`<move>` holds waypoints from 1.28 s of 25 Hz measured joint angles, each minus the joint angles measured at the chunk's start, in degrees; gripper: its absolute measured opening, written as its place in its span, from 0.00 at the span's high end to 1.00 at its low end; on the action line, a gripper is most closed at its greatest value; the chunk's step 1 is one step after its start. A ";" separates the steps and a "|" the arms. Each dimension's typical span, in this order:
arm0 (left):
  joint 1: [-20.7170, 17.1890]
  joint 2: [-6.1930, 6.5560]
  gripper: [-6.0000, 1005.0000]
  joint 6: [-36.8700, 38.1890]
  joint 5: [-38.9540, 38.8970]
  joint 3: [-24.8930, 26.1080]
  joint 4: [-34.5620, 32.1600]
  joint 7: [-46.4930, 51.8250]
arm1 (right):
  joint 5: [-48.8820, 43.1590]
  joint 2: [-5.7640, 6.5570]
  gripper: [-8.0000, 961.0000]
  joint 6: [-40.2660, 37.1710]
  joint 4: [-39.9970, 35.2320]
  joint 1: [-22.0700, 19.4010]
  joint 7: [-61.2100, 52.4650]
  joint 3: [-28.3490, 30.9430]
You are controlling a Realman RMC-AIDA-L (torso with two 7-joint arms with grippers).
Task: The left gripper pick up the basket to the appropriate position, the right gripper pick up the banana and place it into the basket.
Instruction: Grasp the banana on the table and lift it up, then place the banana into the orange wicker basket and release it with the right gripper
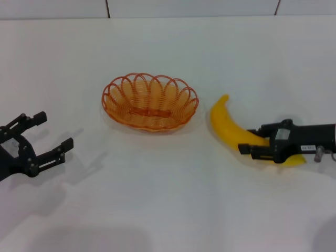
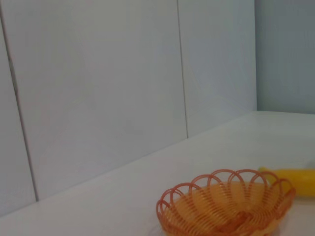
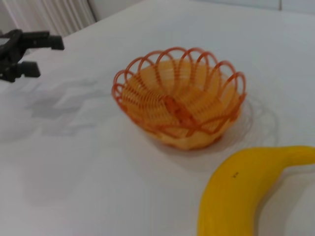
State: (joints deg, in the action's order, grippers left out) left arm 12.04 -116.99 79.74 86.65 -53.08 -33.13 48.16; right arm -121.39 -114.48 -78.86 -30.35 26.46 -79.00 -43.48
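**Right claw closing on the banana, basket bare at table centre**

A smooth white table point(image 1: 168, 199) fills the head view, meeting a pale panelled wall point(image 2: 98, 88) with thin vertical seams at the far edge.

Nearest, at about 8 o'clock from the table's middle, the left gripper point(image 1: 43, 134) hovers with its black fingers spread wide, holding nothing, well apart from the basket. At about 4 o'clock, the right gripper point(image 1: 251, 145) lies low along the surface, its black fingers closing around the lower half of the banana point(image 1: 227, 123). The banana is glossy, plastic-looking, bright yellow and strongly curved, its tip pointing toward 12 o'clock.

Farther back, near the centre, sits the basket point(image 1: 150, 101): an oval of orange wire, woven base, looped scalloped rim, with nothing in it. The banana lies just beside it at 3 o'clock, not touching.
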 joint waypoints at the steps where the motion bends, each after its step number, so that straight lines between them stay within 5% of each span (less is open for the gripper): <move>1: 0.00 0.00 0.11 0.00 0.00 0.00 0.00 0.00 | 0.35 -0.18 0.46 0.01 -0.63 -0.12 -0.20 0.14; 7: -0.07 0.05 0.11 0.04 -0.03 0.00 0.09 -0.17 | 10.94 -0.65 0.49 0.05 -3.19 -0.51 1.10 0.32; 14: 0.57 -0.14 0.11 0.33 -0.26 -0.03 0.93 -0.73 | 26.18 -1.90 0.49 -3.79 -2.37 0.75 16.05 -2.43; 25: 3.91 0.02 0.11 2.86 -1.30 -0.55 4.93 -0.76 | 32.02 -3.09 0.49 7.00 3.39 12.08 24.76 -27.39; 32: 6.30 0.31 0.11 4.65 0.47 -0.80 7.11 0.80 | 41.11 -3.02 0.49 18.11 2.86 13.66 22.21 -40.00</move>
State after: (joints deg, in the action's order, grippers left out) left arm 18.34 -116.68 84.39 87.13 -53.88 -26.01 48.96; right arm -80.27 -117.50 -60.75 -27.49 40.12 -56.80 -83.48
